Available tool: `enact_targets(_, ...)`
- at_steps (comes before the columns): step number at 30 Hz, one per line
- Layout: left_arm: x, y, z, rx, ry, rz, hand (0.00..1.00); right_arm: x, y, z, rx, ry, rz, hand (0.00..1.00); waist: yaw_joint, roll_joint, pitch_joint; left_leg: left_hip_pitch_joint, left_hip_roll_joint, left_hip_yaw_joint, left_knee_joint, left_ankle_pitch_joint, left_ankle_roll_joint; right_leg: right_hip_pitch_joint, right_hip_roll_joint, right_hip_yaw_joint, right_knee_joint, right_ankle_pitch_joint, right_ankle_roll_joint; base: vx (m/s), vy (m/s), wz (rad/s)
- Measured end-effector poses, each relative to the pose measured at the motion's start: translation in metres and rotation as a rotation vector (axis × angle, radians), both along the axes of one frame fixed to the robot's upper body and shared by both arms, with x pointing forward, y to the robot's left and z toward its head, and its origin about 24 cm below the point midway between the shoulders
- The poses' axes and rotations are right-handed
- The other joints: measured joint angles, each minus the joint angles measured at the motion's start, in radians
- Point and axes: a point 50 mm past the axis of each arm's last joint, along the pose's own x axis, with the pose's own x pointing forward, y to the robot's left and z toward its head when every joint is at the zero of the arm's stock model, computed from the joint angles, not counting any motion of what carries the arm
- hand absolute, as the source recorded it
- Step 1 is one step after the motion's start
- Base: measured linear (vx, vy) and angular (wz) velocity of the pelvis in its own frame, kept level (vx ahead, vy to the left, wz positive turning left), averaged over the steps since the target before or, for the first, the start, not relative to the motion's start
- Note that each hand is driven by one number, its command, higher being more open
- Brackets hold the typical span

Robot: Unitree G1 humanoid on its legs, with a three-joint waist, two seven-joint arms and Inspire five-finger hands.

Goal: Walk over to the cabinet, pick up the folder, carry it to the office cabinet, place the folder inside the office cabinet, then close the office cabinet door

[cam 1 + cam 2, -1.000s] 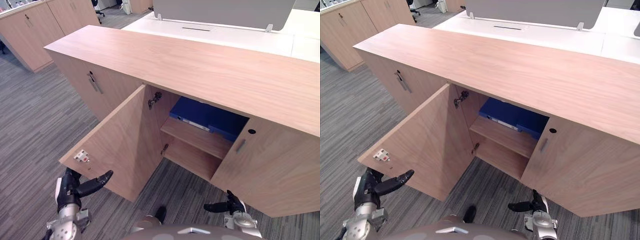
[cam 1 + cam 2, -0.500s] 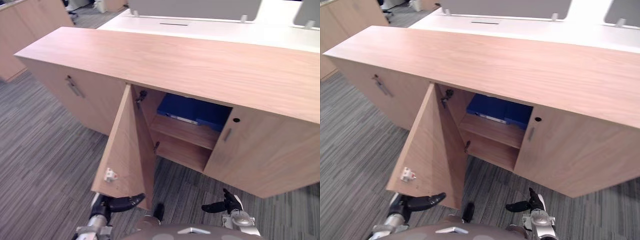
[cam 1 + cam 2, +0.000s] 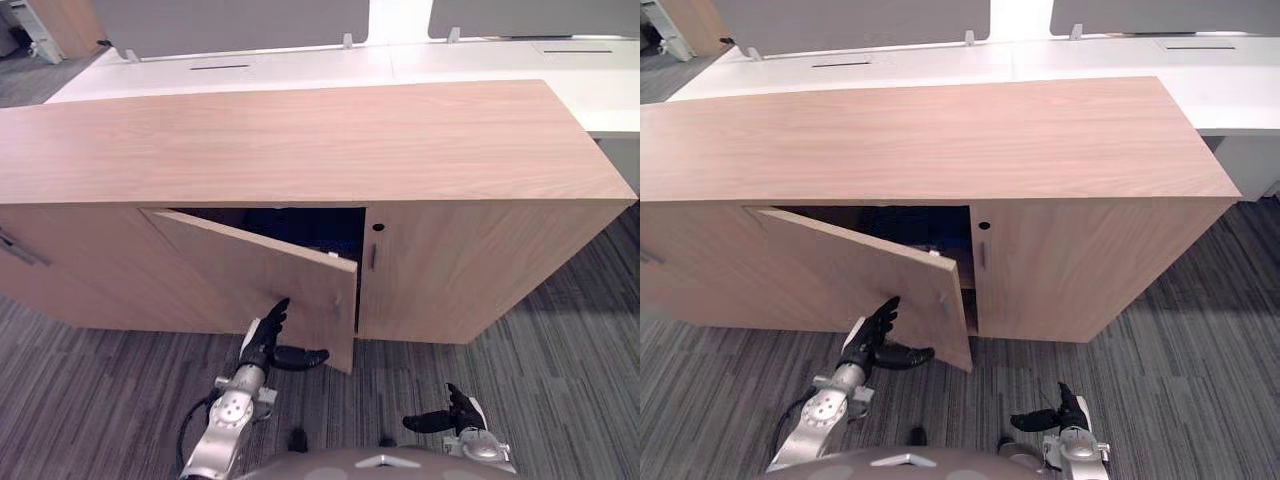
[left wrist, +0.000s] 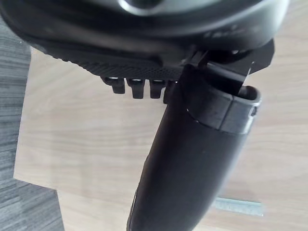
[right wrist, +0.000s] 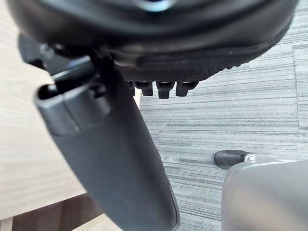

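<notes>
The office cabinet [image 3: 300, 140] is a long, low wooden unit. Its middle door [image 3: 250, 275] stands only a little ajar. My left hand [image 3: 266, 342] is open, its straight fingers resting against the door's outer face near the lower free edge; the left wrist view shows that wood panel [image 4: 72, 134] right past the fingers. In the dark gap above the door, the blue folder [image 3: 300, 226] shows dimly inside. My right hand [image 3: 452, 415] hangs low over the carpet at the right, open and holding nothing.
The door to the right [image 3: 460, 270] is shut, with a small handle [image 3: 374, 256] and a keyhole. White desks with grey partitions [image 3: 300, 65] stand behind the cabinet. Grey striped carpet [image 3: 560, 380] lies in front and to the right.
The middle door has swung from wide open to almost shut, with my left hand following against it. The camera has turned, so the cabinet now sits square in view. The right hand stays put.
</notes>
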Motion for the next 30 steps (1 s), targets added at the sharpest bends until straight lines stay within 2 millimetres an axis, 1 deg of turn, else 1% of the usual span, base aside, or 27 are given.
enact_targets(4,0.015,0.003,-0.003,0.048,0.005,0.046,1.0,0.0,0.003,-0.001,0.003,-0.001,-0.005,1.0,-0.006,-0.002,0.0,0.015,0.007,0.012,0.0,-0.007,-0.004,0.019,0.007,0.005,-0.016,0.005,-0.003,0.01,-0.002,-0.05)
enact_targets(5,0.021,0.005,-0.005,0.067,0.01,0.069,1.0,0.002,0.007,-0.001,0.006,-0.004,-0.01,1.0,-0.014,-0.003,0.001,0.016,0.01,0.015,0.0,-0.009,-0.004,0.023,0.01,0.007,-0.034,0.016,-0.004,-0.02,0.007,-0.07)
enact_targets(7,0.024,0.008,-0.007,0.073,0.019,0.084,1.0,0.004,0.009,-0.001,0.01,-0.008,-0.011,1.0,-0.019,-0.004,0.001,0.016,0.013,0.023,0.0,-0.01,-0.003,0.024,0.013,0.016,-0.043,0.024,-0.005,-0.03,0.012,-0.15)
enact_targets(8,0.027,0.012,-0.01,0.083,0.036,0.109,1.0,0.005,0.011,-0.001,0.013,-0.012,-0.013,1.0,-0.028,-0.008,0.004,0.015,0.015,0.029,0.0,-0.011,-0.002,0.026,0.016,0.022,-0.062,0.037,-0.005,-0.04,0.017,-0.15)
enact_targets(9,0.027,0.012,-0.01,0.082,0.038,0.112,1.0,0.005,0.011,-0.001,0.013,-0.013,-0.014,1.0,-0.029,-0.009,0.005,0.014,0.015,0.03,0.0,-0.011,-0.002,0.027,0.016,0.023,-0.065,0.039,-0.004,-0.04,0.02,-0.13)
enact_targets(12,0.029,0.014,-0.014,0.081,0.065,0.134,1.0,0.005,0.011,-0.001,0.008,-0.014,-0.03,1.0,-0.032,-0.025,0.013,0.014,0.015,0.036,0.0,-0.011,-0.002,0.035,0.018,0.027,-0.091,0.056,-0.004,-0.03,0.015,-0.06)
enact_targets(17,0.018,0.019,-0.029,0.092,0.148,0.154,1.0,0.002,0.009,-0.004,0.012,0.006,-0.071,1.0,-0.042,-0.035,0.015,0.007,0.015,0.044,0.0,-0.014,-0.003,0.034,0.018,0.033,-0.111,0.064,-0.003,0.01,0.015,-0.04)
enact_targets(20,0.008,0.022,-0.039,0.097,0.209,0.154,1.0,0.002,0.009,-0.005,0.016,0.019,-0.078,1.0,-0.043,-0.036,0.016,0.006,0.016,0.045,0.0,-0.017,-0.007,0.038,0.018,0.033,-0.119,0.065,-0.002,0.05,0.008,-0.01)
enact_targets(23,-0.01,0.024,-0.053,0.079,0.295,0.149,1.0,0.0,0.009,-0.008,0.04,0.034,-0.134,1.0,-0.042,-0.036,0.016,0.008,0.016,0.047,0.0,-0.019,-0.009,0.043,0.018,0.033,-0.121,0.066,-0.002,0.05,0.005,-0.01)
enact_targets(25,-0.033,0.026,-0.069,0.065,0.403,0.146,1.0,-0.003,0.008,-0.01,0.054,0.046,-0.169,1.0,-0.043,-0.04,0.017,0.023,0.016,0.05,0.0,-0.023,-0.011,0.06,0.018,0.033,-0.126,0.066,-0.002,0.04,0.004,-0.02)
enact_targets(26,-0.039,0.027,-0.073,0.063,0.43,0.144,1.0,-0.003,0.008,-0.01,0.057,0.047,-0.178,1.0,-0.042,-0.042,0.017,0.026,0.016,0.05,0.0,-0.024,-0.011,0.064,0.017,0.032,-0.127,0.065,-0.002,0.0,0.0,0.0)
enact_targets(29,-0.077,0.033,-0.09,0.024,0.576,0.204,1.0,-0.005,0.01,-0.011,0.066,0.053,-0.181,1.0,-0.04,-0.05,0.016,0.034,0.017,0.05,0.0,-0.024,-0.011,0.072,0.017,0.032,-0.128,0.066,-0.001,0.0,0.0,0.0)
enact_targets(30,-0.083,0.034,-0.093,0.023,0.601,0.214,1.0,-0.005,0.01,-0.012,0.068,0.058,-0.183,1.0,-0.04,-0.051,0.015,0.034,0.017,0.05,0.0,-0.024,-0.011,0.072,0.017,0.032,-0.128,0.066,0.0,-0.04,0.001,0.0)
